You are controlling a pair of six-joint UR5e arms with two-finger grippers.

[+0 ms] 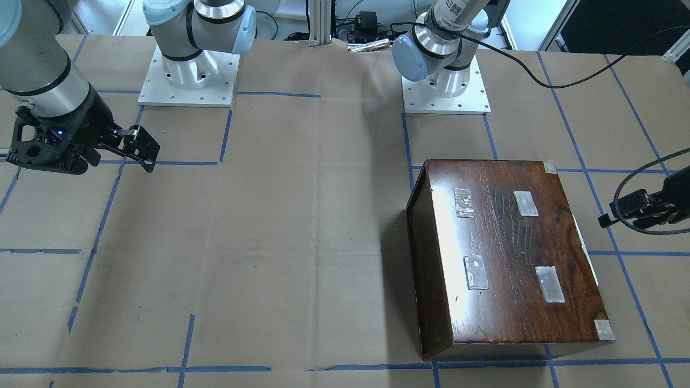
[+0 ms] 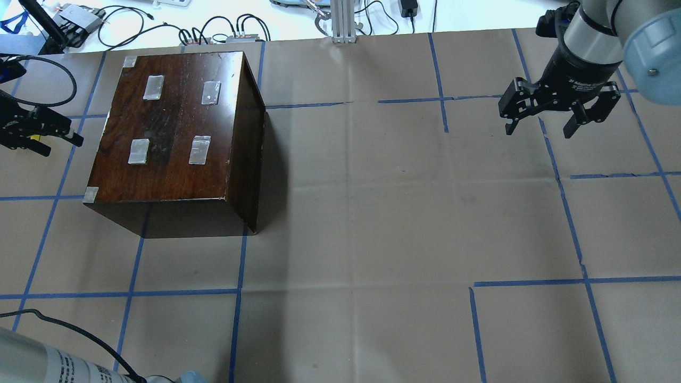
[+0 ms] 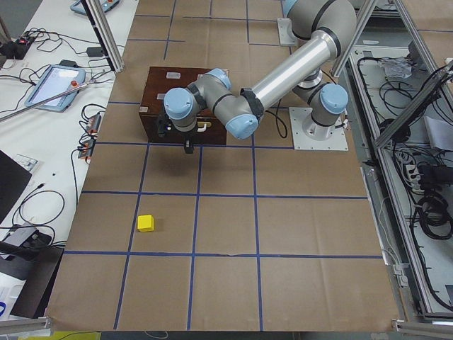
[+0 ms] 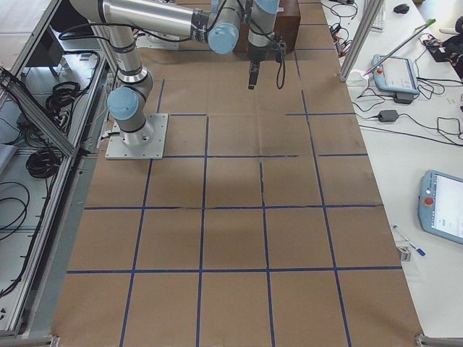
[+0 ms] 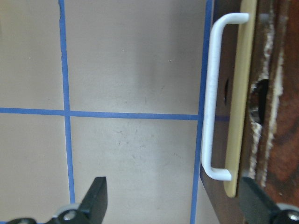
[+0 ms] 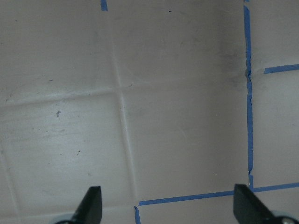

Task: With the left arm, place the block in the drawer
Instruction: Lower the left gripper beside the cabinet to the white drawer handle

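The yellow block lies on the brown paper, seen in the exterior left view and partly in the top view, well apart from the cabinet. The drawer front with its white handle faces my left gripper. No pale tray shows, so the drawer looks pushed in. My left gripper is open and empty, hovering beside the cabinet's drawer side. My right gripper is open and empty above bare paper at the far right; it also shows in the right wrist view.
The cabinet top carries clear tape patches. The two arm bases stand at the table's robot edge. Cables and control tablets lie beyond the table's far side. Blue tape lines grid the paper.
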